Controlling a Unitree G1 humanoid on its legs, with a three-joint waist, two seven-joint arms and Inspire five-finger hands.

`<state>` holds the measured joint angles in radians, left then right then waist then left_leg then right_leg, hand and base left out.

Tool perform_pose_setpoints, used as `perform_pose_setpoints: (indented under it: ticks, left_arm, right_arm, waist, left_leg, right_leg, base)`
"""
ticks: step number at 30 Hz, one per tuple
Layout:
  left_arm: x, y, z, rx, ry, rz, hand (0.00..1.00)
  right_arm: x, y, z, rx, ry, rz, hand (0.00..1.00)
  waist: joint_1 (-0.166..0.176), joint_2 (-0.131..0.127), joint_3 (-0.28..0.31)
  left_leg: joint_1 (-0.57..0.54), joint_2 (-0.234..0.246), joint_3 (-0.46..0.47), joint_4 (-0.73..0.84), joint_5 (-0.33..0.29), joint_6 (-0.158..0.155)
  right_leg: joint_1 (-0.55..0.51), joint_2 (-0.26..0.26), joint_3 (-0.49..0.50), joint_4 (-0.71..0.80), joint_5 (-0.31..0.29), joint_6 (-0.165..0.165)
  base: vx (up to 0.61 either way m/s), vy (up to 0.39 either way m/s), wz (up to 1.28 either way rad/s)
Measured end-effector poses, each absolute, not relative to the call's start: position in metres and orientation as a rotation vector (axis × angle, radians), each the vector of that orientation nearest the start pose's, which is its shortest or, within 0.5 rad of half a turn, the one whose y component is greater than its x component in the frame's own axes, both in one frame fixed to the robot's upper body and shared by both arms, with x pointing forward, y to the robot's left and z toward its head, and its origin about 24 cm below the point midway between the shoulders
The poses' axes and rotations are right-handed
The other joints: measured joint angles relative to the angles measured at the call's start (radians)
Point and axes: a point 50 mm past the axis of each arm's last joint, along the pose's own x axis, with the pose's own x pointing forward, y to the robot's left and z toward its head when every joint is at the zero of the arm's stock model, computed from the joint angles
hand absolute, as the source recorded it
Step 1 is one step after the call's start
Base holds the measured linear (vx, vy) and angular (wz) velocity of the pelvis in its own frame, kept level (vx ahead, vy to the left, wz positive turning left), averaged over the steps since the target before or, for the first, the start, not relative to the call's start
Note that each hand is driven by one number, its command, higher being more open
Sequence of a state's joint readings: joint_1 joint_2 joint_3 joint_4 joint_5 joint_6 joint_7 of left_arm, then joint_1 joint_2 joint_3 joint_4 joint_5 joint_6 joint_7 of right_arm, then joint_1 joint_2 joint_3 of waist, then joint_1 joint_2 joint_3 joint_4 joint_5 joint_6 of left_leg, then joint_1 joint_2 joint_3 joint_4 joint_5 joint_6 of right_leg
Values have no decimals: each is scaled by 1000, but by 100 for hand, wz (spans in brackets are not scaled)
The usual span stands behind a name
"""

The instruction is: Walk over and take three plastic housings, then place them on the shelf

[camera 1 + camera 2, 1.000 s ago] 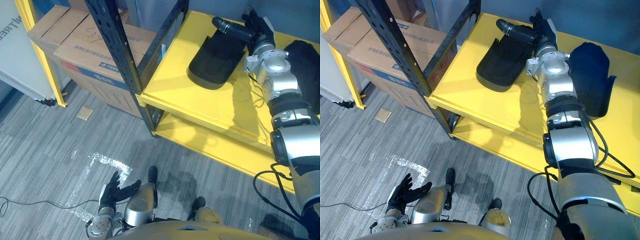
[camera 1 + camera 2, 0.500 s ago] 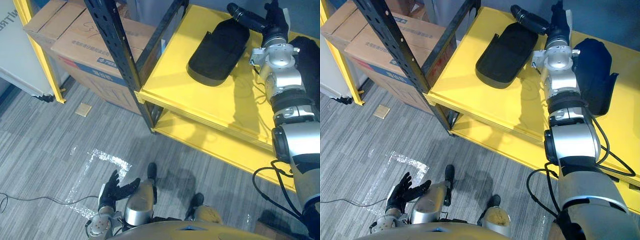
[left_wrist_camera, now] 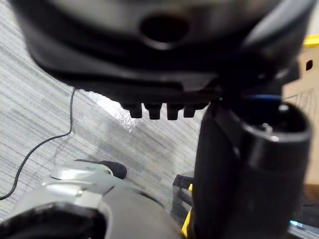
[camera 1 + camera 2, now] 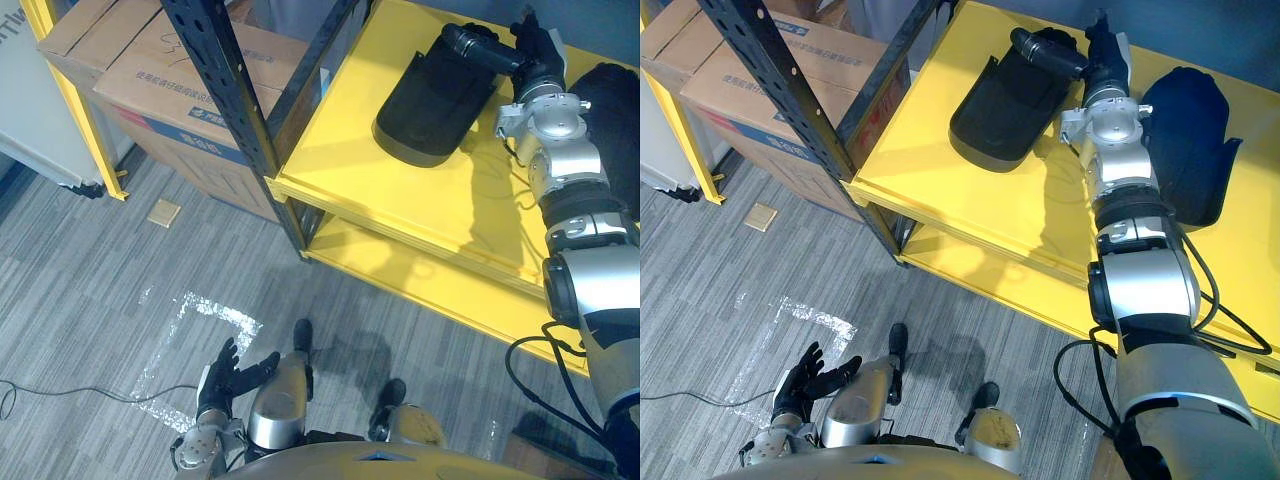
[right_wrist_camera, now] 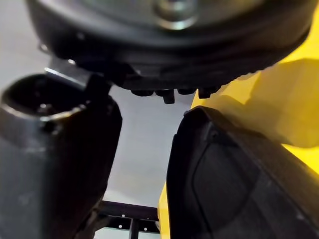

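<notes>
A: Where's the plastic housing point(image 4: 425, 100)?
B: Lying flat on the yellow shelf's point(image 4: 400, 200) upper board, with the right robot hand point(image 4: 1106, 62) at its far end
A: Gripping it?
B: No; fingers straight, thumb stretched across the housing's far edge. A second housing point(image 4: 1185, 140) lies just beside that arm, on its other side
A: The left robot hand point(image 4: 228, 378)?
B: Low over the floor point(image 4: 100, 280), fingers spread, holding nothing

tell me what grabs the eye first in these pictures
The bright yellow shelf stands out, with a black plastic housing lying on its top level and the right hand at the housing's far end. A second dark housing lies on the other side of that arm. Low down, the left hand hangs open over the grey floor.
</notes>
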<state>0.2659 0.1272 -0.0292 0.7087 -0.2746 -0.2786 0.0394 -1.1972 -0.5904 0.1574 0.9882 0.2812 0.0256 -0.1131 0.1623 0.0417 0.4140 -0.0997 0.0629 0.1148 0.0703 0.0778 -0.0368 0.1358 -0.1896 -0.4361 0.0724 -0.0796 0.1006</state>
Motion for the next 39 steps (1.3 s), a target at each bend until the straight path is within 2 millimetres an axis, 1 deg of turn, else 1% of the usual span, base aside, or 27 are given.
perform_pose_setpoints:
  ticks: [7,23,29,33,35,39]
  left_arm:
    - [111,204,-122,-107,667,247,100]
    - [113,204,-120,-111,657,244,100]
    - [114,204,-120,-112,652,243,100]
    - [114,204,-120,-112,651,243,100]
    - [114,204,-120,-112,650,244,100]
    - [114,204,-120,-115,651,245,100]
  right_arm:
    - [410,-247,262,-272,-217,-234,100]
    - [411,-245,261,-285,-224,-201,100]
    - [410,-247,261,-283,-233,-227,100]
    - [410,-248,261,-283,-242,-247,100]
    - [409,-249,263,-291,-258,-276,100]
    - [406,-251,272,-375,-342,-390,100]
  waist:
    - [1,-3,18]
    - [12,-3,18]
    - [25,-3,18]
    - [26,-3,18]
    - [26,-3,18]
    - [22,-3,18]
  left_leg:
    - [-1,4,-1,4,0,0]
    - [-13,11,-18,14,2,-2]
    - [-13,12,-20,15,2,-2]
    - [-13,12,-21,15,2,-3]
    - [-14,12,-21,15,3,-3]
    - [-14,13,-21,15,3,-3]
  right_leg:
    - [-9,0,2,24,-9,-5]
    - [-14,0,-11,42,-20,-4]
    - [-14,1,-13,45,-22,-6]
    - [-13,1,-14,45,-22,-6]
    - [-14,2,-14,45,-22,-6]
    - [-15,2,-13,43,-22,-6]
  base:
    - [0,0,0]
    - [-9,-1,2]
    - [0,0,0]
    - [0,0,0]
    - [0,0,0]
    - [0,0,0]
